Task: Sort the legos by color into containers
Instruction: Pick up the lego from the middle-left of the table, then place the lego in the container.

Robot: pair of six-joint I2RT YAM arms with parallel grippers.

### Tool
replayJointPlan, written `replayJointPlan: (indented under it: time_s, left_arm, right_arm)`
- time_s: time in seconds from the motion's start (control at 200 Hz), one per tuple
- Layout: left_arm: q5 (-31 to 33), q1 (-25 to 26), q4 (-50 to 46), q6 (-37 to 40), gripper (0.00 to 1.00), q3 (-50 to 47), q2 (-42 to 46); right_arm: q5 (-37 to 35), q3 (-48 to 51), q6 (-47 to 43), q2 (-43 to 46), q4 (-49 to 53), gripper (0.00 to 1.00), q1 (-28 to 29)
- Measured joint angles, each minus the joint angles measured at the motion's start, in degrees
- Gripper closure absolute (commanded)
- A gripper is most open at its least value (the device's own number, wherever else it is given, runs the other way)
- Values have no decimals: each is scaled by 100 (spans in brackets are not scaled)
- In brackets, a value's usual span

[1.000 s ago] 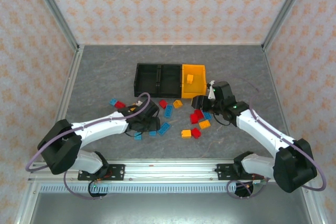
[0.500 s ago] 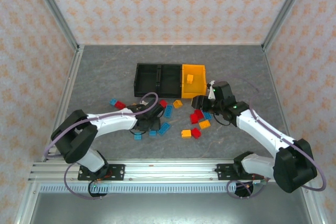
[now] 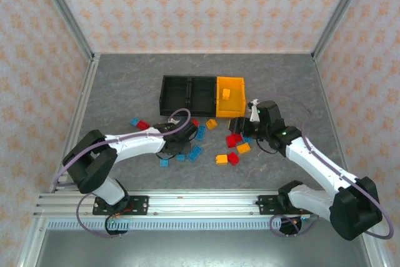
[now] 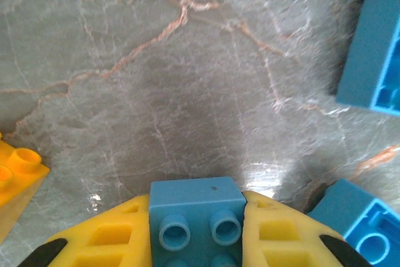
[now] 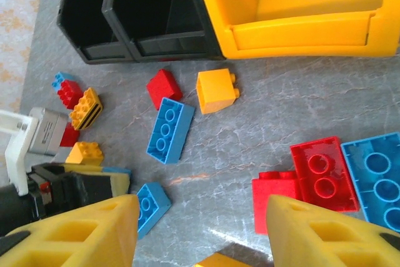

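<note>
We had the left gripper clamped on a blue brick for binning; the right gripper hung with jaws apart, empty.

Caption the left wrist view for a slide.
Left gripper shut on a blue lego over the marbled table, larger blue lego at right.

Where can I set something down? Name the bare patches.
Free: behind the black bins and yellow bin up to the back wall; left of the black bins; right of the yellow bin. Crowded: in front of them, among the legos.
</note>
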State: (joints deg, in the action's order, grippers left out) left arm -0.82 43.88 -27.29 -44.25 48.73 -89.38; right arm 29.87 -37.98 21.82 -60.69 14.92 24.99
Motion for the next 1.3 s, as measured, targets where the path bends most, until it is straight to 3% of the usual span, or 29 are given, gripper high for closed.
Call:
replayJointPlan:
  time_s: [0.46,0.951,1.296]
  left_arm:
    - [258,-619,-308,625,83,1681,-114]
    - [319,-1060,-380,1436,83,4577,-2441]
    - [415,-1093,-723,1637,77,5742,-3626]
  right_arm:
    - [481,118,63,72,-284,44,0]
    - [313,369,691,380,-964,40,0]
    - [181,380,820,380,-1062,41,0]
